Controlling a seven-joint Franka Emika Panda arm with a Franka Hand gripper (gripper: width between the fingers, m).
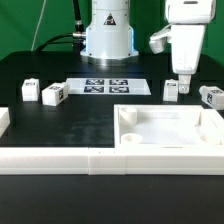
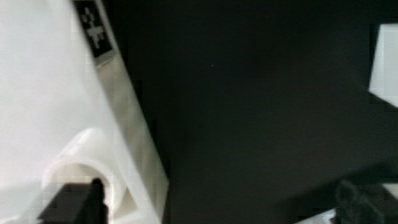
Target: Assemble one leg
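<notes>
Gripper [image 1: 185, 72] hangs above the black table [image 1: 60, 125], off the marker board's [image 1: 108, 86] far corner on the exterior view's right, fingers pointing down. In the wrist view the 2 dark fingertips [image 2: 71, 203] sit wide apart with bare table between them, so the gripper [image 2: 217, 198] is spread and has hold of nothing.

The leg [image 1: 172, 90] stands on the table just past the marker board's edge on the exterior view's right, just left of the fingers. I cannot tell whether they touch it. It carries a black-and-white square tag on its facing side (pattern only, too small to read).

A second leg [image 1: 210, 97] lies further from the marker board on that same side, close to the frame edge. On the opposite side of the marker board, toward the exterior view's left, sit a third leg [image 1: 52, 95] and a fourth leg [image 1: 30, 90], close together and each tagged.

The marker board shows several square tags in a grid and lies flat. The robot base [image 1: 108, 30] stands behind it.

The white tray-like part [image 1: 205, 122] lies nearer the camera than the marker board, toward the exterior view's right. A long white bar [image 1: 70, 160] runs along the front.

In the wrist view, a white tagged part [image 2: 54, 110] fills 1 side next to a fingertip, its tag blurred. I cannot tell which part it is.
</notes>
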